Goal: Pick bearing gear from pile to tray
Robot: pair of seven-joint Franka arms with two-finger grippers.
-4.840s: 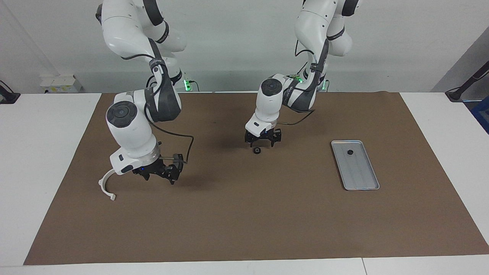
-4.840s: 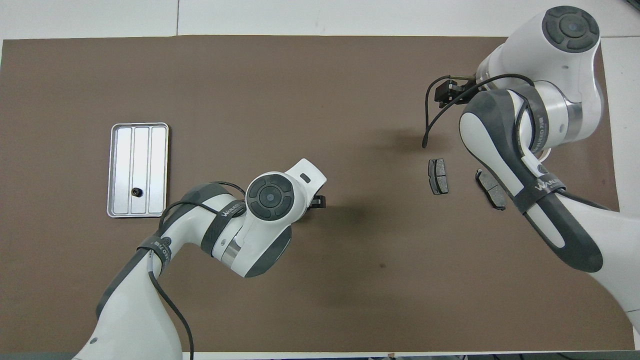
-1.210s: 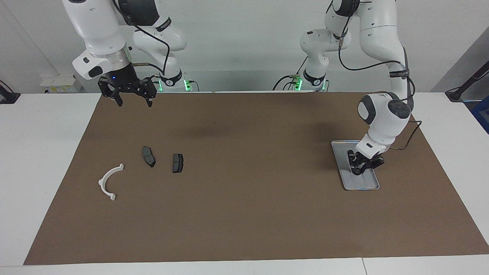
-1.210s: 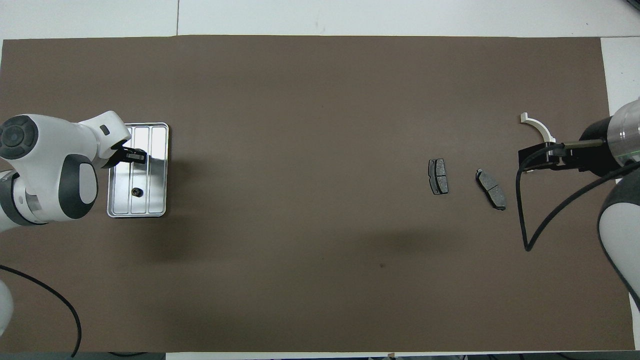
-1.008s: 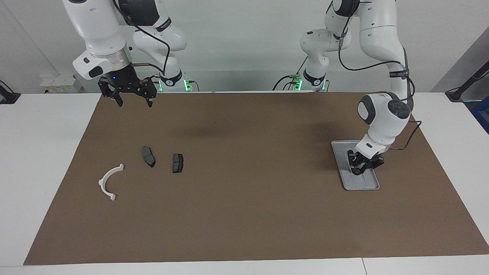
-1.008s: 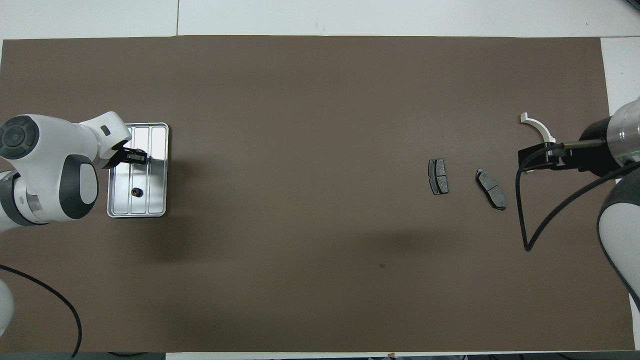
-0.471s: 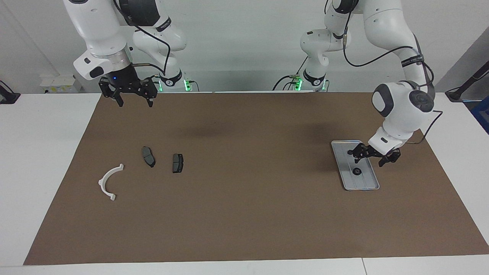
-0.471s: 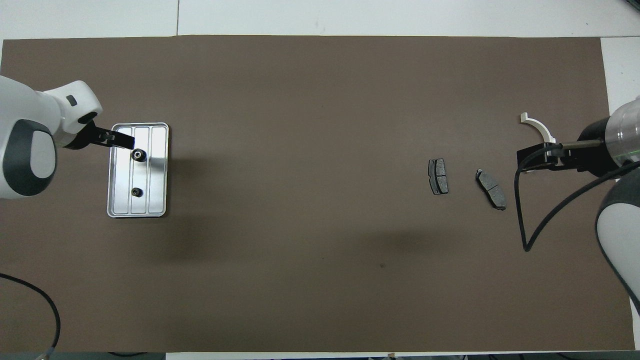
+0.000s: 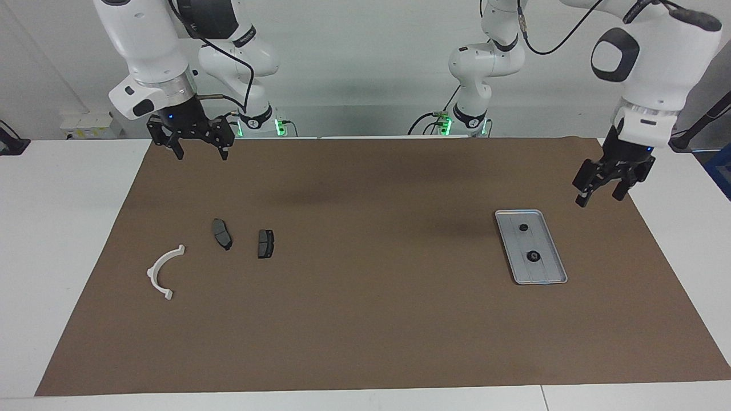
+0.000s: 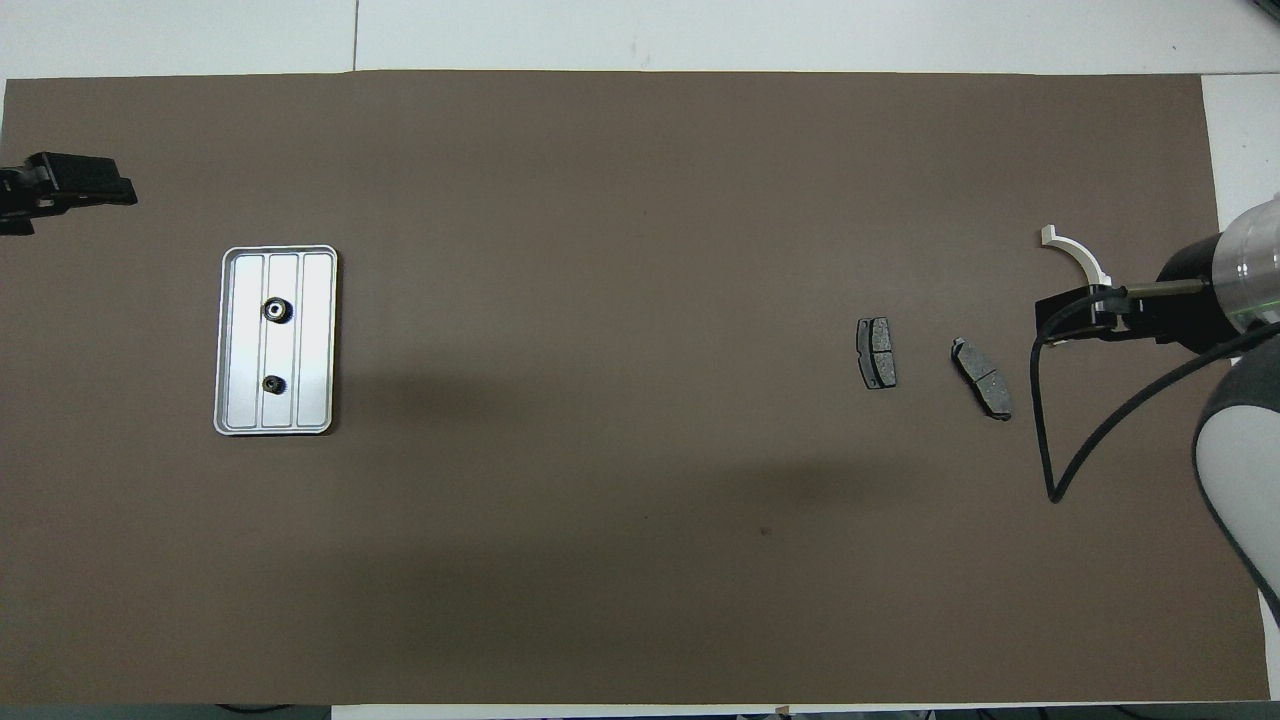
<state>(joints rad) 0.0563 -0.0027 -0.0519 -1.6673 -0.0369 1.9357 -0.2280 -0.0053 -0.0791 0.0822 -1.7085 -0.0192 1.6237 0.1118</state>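
Two small black round bearing gears point(image 9: 532, 256) point(image 9: 523, 228) lie in the ribbed silver-grey metal tray point(image 9: 546, 278) at our left arm's end of the brown-covered bench point(image 9: 365, 319). Our left gripper point(image 9: 601, 192), fingers apart and empty, hangs near the tray; our right gripper point(image 9: 198, 149) waits, spread wide.

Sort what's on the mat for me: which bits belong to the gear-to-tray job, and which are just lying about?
Job:
- ribbed silver-grey metal tray
- two small black round gears in it

Lying about:
- white half-ring bracket
- two dark grey brake pads
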